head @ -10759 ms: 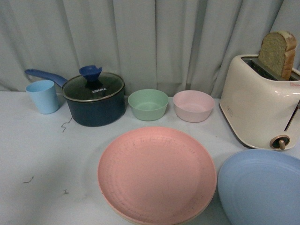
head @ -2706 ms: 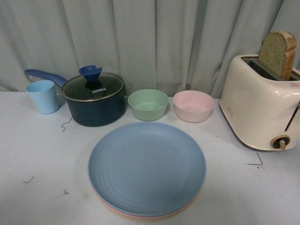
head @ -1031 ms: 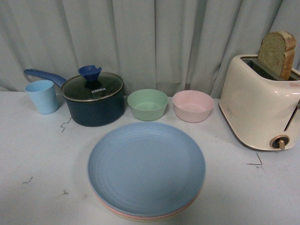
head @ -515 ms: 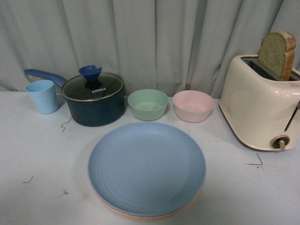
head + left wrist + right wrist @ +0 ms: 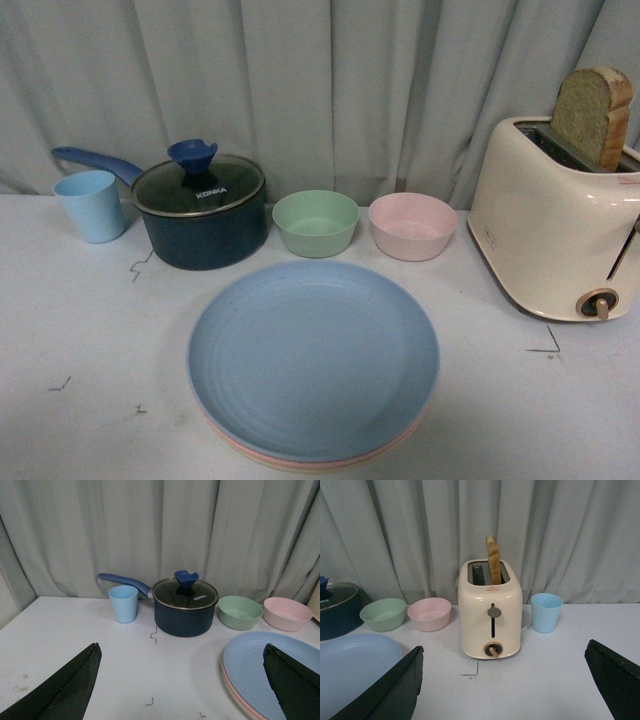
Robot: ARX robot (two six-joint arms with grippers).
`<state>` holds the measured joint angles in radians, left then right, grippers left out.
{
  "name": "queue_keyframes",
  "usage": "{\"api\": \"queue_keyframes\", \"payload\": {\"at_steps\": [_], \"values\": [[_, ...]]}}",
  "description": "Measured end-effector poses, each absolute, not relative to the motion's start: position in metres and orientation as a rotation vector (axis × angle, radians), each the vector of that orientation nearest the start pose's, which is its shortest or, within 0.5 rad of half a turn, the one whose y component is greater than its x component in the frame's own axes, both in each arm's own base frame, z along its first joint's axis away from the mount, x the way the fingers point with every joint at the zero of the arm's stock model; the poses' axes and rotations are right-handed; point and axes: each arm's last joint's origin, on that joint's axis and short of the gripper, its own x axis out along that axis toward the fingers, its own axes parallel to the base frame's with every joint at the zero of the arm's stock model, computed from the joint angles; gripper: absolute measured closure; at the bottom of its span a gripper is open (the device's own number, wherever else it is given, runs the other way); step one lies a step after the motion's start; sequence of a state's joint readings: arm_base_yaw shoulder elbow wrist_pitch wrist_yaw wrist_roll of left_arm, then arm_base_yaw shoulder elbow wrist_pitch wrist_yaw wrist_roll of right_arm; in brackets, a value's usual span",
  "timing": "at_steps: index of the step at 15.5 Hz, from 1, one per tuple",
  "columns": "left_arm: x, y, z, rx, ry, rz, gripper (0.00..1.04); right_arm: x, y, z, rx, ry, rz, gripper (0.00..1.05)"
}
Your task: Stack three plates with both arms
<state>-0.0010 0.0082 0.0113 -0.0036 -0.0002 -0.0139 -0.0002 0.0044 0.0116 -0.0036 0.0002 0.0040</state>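
Observation:
The three plates lie in one stack at the front middle of the table. The light blue plate (image 5: 313, 357) is on top. Only the rim of the pink plate (image 5: 240, 448) shows under it, and below that a thin edge of the cream-beige plate (image 5: 300, 468). The stack also shows in the left wrist view (image 5: 272, 672), and its blue top in the right wrist view (image 5: 350, 665). My left gripper (image 5: 182, 680) is open and empty, drawn back left of the stack. My right gripper (image 5: 502, 682) is open and empty, facing the toaster. Neither arm shows in the front view.
Behind the stack stand a green bowl (image 5: 316, 222) and a pink bowl (image 5: 413, 225). A dark blue lidded pot (image 5: 200, 210) and a blue cup (image 5: 92, 205) are at the back left. A cream toaster (image 5: 555, 215) holding bread stands right, with another blue cup (image 5: 546, 612) beyond it.
The light blue plate, lying at the right of the pink one 10.8 s ago, now tops the stack. Over the last second nothing has moved.

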Motion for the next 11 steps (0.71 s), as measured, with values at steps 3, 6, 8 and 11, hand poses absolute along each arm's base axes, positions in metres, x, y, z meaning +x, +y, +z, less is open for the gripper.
{"api": "queue_keyframes", "payload": {"at_steps": [3,6,8,11], "values": [[0.0975,-0.0001,0.1664,-0.014,0.001,-0.001,0.07,0.0973,0.0000,0.1668,0.004,-0.004,0.000,0.06],[0.0975,-0.0001,0.1664,-0.014,0.001,-0.001,0.07,0.0973,0.0000,0.1668,0.004,-0.004,0.000,0.06],[0.0975,-0.0001,0.1664,-0.014,0.001,-0.001,0.07,0.0973,0.0000,0.1668,0.004,-0.004,0.000,0.06],[0.0975,-0.0001,0.1664,-0.014,0.001,-0.001,0.07,0.0973,0.0000,0.1668,0.004,-0.004,0.000,0.06]]}}
